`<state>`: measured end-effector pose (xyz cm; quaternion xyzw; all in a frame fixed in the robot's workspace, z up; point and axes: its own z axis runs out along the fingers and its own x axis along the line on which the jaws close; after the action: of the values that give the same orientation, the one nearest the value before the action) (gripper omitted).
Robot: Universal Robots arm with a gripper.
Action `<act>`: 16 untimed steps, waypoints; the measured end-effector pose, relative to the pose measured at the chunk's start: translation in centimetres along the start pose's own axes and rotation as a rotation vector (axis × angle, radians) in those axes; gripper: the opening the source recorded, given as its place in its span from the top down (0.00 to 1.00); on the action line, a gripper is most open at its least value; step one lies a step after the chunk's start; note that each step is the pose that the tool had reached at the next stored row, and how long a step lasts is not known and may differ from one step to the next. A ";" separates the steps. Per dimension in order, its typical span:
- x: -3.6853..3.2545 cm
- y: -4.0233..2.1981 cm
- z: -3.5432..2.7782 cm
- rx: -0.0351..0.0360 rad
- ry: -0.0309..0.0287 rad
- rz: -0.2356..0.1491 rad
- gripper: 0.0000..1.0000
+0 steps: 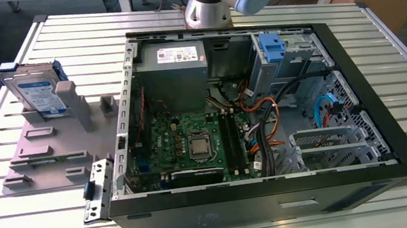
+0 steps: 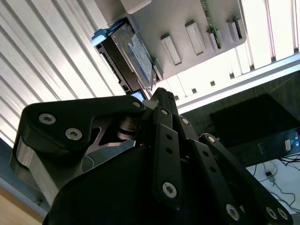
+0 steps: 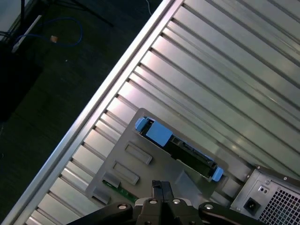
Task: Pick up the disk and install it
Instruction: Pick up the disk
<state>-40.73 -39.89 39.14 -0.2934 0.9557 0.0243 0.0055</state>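
The disk (image 1: 37, 92) stands on edge in a grey plastic holder (image 1: 47, 157) at the exterior view's left, beside the open computer case. It is a silver drive with a white-and-blue label and a blue carrier bracket. In the first wrist view the disk (image 3: 180, 147) is seen edge-on from above, with blue bracket ends at both sides. My gripper (image 3: 161, 186) hovers above the holder (image 3: 126, 164), apart from the disk. In the second wrist view the gripper (image 2: 158, 92) has its black fingers pressed together with nothing between them, and the disk (image 2: 137, 55) lies beyond their tips.
The open computer case (image 1: 384, 130) fills the middle of the slatted metal table (image 1: 69, 37). Inside are a grey drive bay with a blue latch (image 1: 270, 46), a power supply (image 1: 172, 66), a motherboard (image 1: 191, 143) and cables. A loose metal bracket (image 1: 97, 191) lies by the case. The table edge (image 3: 93, 108) drops to dark floor.
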 end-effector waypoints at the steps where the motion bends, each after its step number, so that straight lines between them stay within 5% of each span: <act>1: 0.00 0.00 0.00 0.0000 0.0001 -0.001 0.89; 16: 0.00 0.00 0.00 -0.0004 0.0007 -0.016 0.89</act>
<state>-40.73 -39.89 39.14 -0.3009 0.9533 0.0243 0.0053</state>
